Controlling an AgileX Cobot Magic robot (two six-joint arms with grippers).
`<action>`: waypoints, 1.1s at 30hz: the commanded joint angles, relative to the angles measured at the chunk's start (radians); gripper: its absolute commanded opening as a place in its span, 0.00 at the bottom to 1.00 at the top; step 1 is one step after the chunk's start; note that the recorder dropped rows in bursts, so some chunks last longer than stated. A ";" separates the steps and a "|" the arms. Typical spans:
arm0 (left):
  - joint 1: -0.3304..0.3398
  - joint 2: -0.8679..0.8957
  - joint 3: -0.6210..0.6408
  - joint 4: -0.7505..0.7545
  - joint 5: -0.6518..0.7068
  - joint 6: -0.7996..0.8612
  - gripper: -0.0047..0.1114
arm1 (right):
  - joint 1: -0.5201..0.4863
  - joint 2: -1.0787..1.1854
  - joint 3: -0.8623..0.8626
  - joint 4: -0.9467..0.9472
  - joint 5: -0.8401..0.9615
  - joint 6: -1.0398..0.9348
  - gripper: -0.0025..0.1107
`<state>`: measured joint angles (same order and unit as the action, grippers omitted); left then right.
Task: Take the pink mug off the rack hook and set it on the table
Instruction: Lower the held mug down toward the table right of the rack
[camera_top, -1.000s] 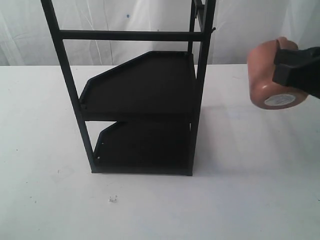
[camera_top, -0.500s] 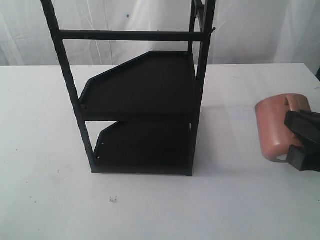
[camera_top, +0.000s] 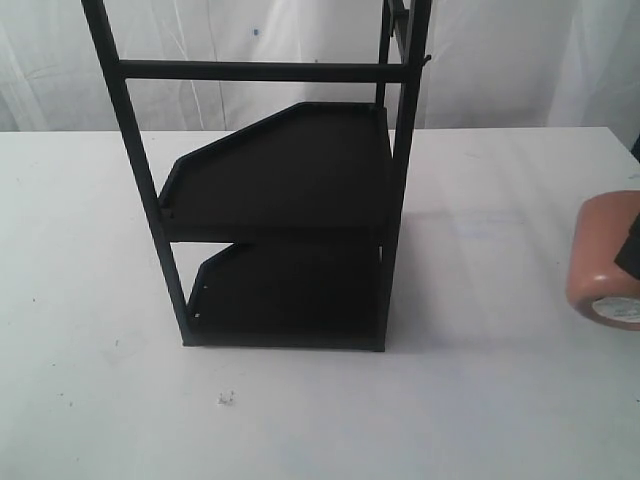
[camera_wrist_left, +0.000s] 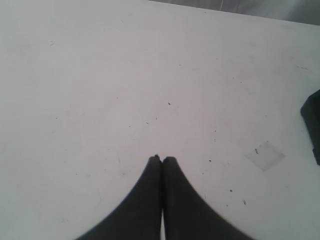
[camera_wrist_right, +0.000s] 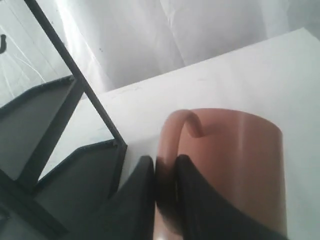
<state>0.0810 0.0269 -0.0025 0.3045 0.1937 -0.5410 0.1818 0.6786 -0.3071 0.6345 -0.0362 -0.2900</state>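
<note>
The pink mug (camera_top: 603, 255) hangs tilted at the far right edge of the exterior view, well above the white table (camera_top: 480, 400), clear of the rack. Its base sticker (camera_top: 622, 311) faces the camera. In the right wrist view my right gripper (camera_wrist_right: 164, 162) is shut on the handle (camera_wrist_right: 172, 135) of the mug (camera_wrist_right: 240, 160). The rack hook (camera_top: 427, 60) is a bare short peg on the right post. My left gripper (camera_wrist_left: 161, 159) is shut and holds nothing, above the bare table (camera_wrist_left: 125, 75).
The tall black two-shelf rack (camera_top: 285, 190) stands mid-table with its crossbar (camera_top: 260, 71) high up. A small white crumb (camera_top: 226, 398) lies in front of it. A scrap of clear tape (camera_wrist_left: 265, 155) lies on the table near the left gripper. White curtains hang behind.
The right gripper carried the mug down from rack height, then rightward, so it is now partly cut off by the exterior view's right edge. The rack has not moved.
</note>
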 joint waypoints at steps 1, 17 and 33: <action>-0.007 -0.004 0.003 0.002 0.000 0.000 0.04 | 0.047 -0.008 0.029 -0.402 -0.184 0.334 0.02; -0.007 -0.004 0.003 0.002 0.000 0.000 0.04 | 0.069 0.265 0.111 -1.107 -0.676 0.808 0.02; -0.007 -0.004 0.003 0.002 0.000 0.000 0.04 | 0.069 0.728 0.111 -0.917 -1.185 0.226 0.14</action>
<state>0.0810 0.0269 -0.0025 0.3045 0.1937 -0.5410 0.2486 1.3631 -0.1972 -0.3341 -1.1232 0.0000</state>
